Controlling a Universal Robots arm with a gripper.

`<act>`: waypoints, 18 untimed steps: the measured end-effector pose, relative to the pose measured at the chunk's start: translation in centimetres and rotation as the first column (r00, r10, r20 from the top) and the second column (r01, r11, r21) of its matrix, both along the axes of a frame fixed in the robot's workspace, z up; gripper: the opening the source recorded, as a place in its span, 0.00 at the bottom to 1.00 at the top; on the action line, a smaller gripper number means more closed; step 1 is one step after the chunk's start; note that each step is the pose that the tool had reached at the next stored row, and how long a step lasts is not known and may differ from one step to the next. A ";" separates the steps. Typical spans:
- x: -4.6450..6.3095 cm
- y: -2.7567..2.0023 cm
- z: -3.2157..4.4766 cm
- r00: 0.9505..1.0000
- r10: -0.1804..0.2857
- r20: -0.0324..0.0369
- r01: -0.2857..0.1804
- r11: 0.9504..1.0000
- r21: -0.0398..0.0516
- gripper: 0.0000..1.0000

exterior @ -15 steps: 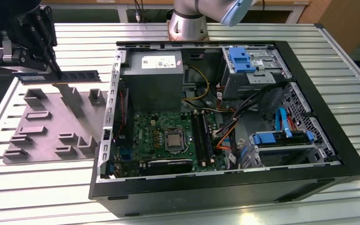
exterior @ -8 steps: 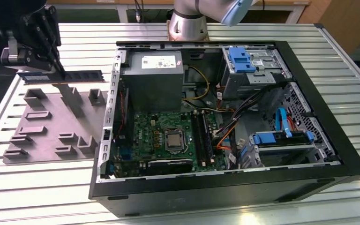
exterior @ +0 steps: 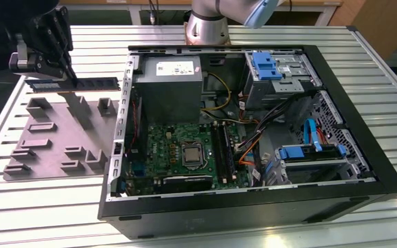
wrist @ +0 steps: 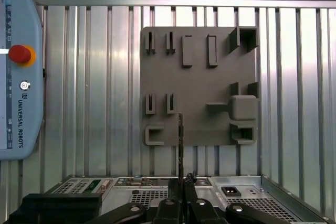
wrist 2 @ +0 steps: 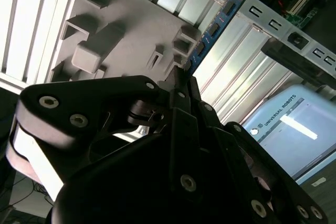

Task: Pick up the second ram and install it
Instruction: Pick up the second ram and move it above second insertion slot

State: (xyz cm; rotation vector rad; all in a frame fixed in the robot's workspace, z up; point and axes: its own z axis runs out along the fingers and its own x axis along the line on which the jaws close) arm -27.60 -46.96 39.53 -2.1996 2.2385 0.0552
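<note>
My gripper [exterior: 71, 79] hangs over the far end of the grey moulded tray [exterior: 54, 137], at the exterior view's left, outside the open computer case. It is shut on the second ram [exterior: 81, 84], a long thin dark stick held level and clear of the tray. In the first wrist view the ram [wrist: 180, 142] shows edge-on, running out from the closed fingertips [wrist: 187, 181] over the tray [wrist: 199, 85]. In the second wrist view the ram [wrist 2: 214, 29] reaches past the gripper [wrist 2: 181, 74]. The motherboard's black slots [exterior: 223, 150] lie inside the case, well to the exterior view's right of the gripper.
The open computer case [exterior: 254, 206] holds a power supply [exterior: 171, 88], the motherboard [exterior: 184, 152], cables and blue drive brackets [exterior: 264, 64]. The case's metal wall [exterior: 124, 119] stands between tray and motherboard. A teach pendant [wrist: 16, 72] lies on the slatted table [wrist: 94, 93].
</note>
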 end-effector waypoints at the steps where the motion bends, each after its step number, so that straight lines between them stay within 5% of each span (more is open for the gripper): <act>1: 0.1 0.00 0.00 1.000 0.000 0.000 0.000 1.000 0.000 0.14; 18: 1.7 0.00 0.00 1.000 0.000 0.000 0.000 1.000 0.000 0.14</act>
